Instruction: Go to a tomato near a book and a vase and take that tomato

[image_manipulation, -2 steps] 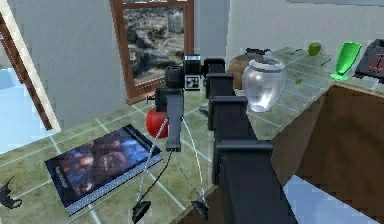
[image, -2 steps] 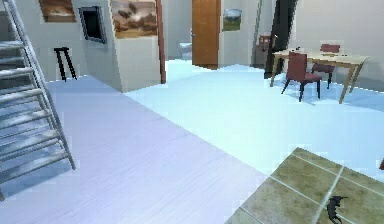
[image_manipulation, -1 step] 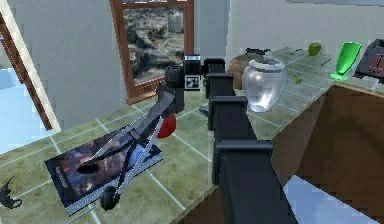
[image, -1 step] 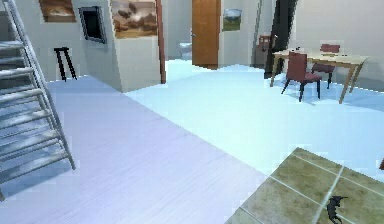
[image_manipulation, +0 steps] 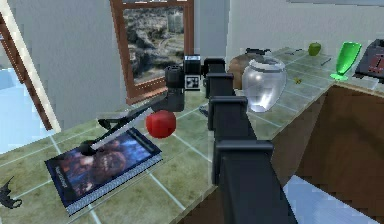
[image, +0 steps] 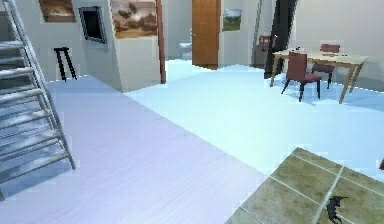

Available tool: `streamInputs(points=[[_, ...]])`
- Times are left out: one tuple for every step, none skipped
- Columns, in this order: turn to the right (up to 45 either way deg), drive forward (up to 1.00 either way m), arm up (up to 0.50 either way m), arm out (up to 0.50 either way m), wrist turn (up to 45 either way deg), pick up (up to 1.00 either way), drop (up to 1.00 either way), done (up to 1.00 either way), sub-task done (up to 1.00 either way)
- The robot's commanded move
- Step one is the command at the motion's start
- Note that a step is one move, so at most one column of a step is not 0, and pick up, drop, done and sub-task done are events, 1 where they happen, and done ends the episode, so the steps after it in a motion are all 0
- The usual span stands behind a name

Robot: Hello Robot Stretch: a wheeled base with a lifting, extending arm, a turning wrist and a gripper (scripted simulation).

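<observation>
Red tomato (image_manipulation: 161, 123) just beside book (image_manipulation: 105, 165) on tiled desk (image_manipulation: 175, 187), glass vase (image_manipulation: 264, 83) well right of book, jaws at tomato, cannot tell whether they hold anything.

clear: counter (image_manipulation: 188, 168) between book (image_manipulation: 105, 165) and arm (image_manipulation: 238, 150) | obstacle: vase (image_manipulation: 265, 82) beside arm

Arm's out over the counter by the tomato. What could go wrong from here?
The round tomato is by the gripper; I cannot tell whether it is held, so a nudge might roll it onto the book. The glass vase stands close beside the arm; turning the base could knock it.
</observation>
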Motion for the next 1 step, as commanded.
streamInputs(points=[[0.0,0.0,0.0,0.0,45.0,0.0,0.0,0.0,0.0]])
